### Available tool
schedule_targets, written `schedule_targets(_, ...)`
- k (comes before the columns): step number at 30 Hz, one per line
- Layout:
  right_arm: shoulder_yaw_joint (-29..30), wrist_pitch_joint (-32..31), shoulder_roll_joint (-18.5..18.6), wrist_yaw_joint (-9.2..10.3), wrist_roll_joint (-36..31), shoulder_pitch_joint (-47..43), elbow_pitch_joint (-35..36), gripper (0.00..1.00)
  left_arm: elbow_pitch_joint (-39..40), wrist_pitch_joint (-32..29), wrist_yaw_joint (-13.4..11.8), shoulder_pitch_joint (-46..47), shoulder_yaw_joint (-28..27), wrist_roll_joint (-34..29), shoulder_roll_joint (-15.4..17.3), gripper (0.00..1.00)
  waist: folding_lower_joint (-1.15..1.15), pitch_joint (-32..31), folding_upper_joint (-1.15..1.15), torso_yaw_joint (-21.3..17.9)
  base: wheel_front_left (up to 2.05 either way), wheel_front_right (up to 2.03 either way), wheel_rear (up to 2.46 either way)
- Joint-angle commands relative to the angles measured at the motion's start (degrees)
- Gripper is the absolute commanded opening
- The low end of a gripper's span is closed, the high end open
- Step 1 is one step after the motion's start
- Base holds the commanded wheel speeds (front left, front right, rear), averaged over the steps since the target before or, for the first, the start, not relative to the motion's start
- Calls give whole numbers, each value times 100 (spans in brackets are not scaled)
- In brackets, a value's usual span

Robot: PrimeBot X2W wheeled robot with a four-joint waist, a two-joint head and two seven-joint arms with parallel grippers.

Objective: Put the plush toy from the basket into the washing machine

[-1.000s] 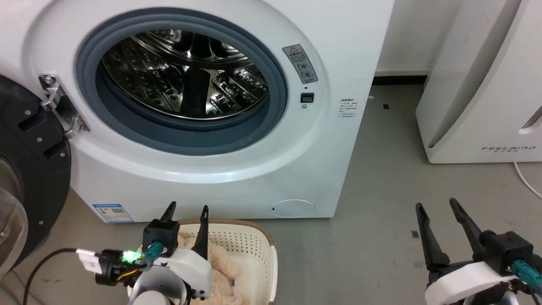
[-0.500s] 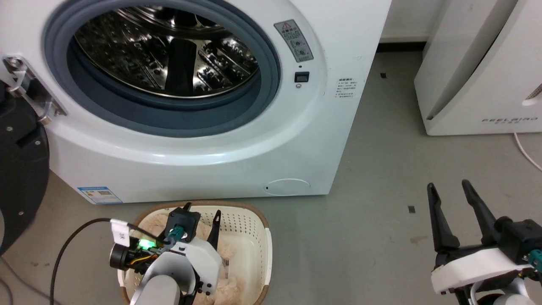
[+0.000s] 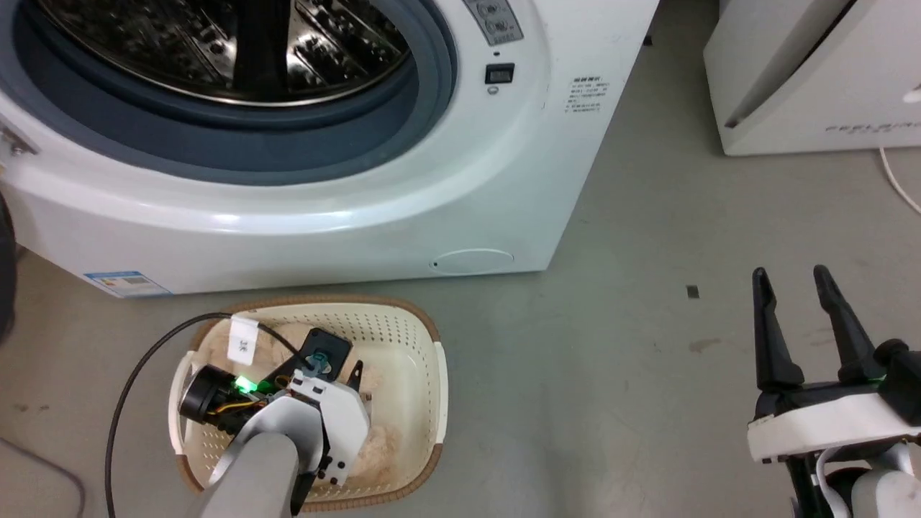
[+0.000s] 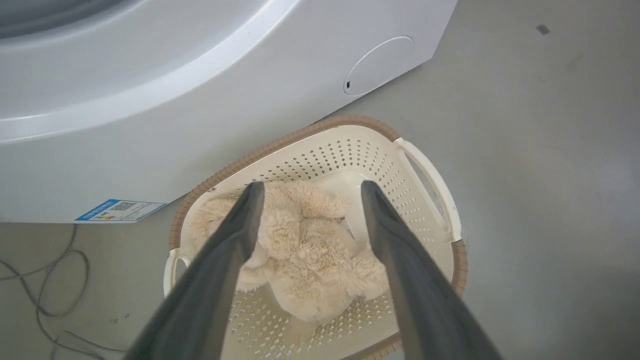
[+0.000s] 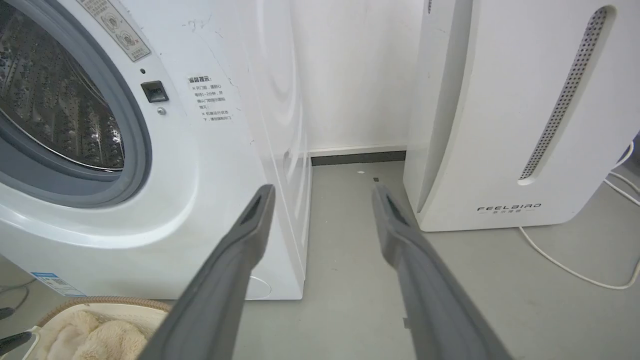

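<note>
In the head view, the left pincer (image 3: 338, 360) hangs over the basket (image 3: 432, 338), which sits on the floor before the washing machine (image 3: 288, 230). It is far nearer than the right pincer (image 3: 790, 273), which stands spread well off to the side. In the left wrist view its fingers gape, empty, with the plush toy (image 4: 310, 255) lying in the basket straight ahead between them (its length runs crosswise, along the basket). In the right wrist view the fingers are apart, aimed between the machine and a white appliance (image 5: 500, 125).

"FEELBIRD" in grey letters low on the tall white plastic appliance (image 5: 500, 100) right of the white front-loading washing machine (image 5: 215, 170), whose own stickers (image 5: 210, 100) are illegible
</note>
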State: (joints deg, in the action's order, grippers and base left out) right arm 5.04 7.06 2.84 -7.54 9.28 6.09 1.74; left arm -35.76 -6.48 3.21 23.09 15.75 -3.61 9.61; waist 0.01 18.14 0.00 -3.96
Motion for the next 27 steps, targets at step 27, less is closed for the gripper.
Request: schedule_targets(27,252,360,3,4,564,735,223,100,-1678,-839,196,1702,968,422,986,100,-1,1921,0,-350,0,0,0)
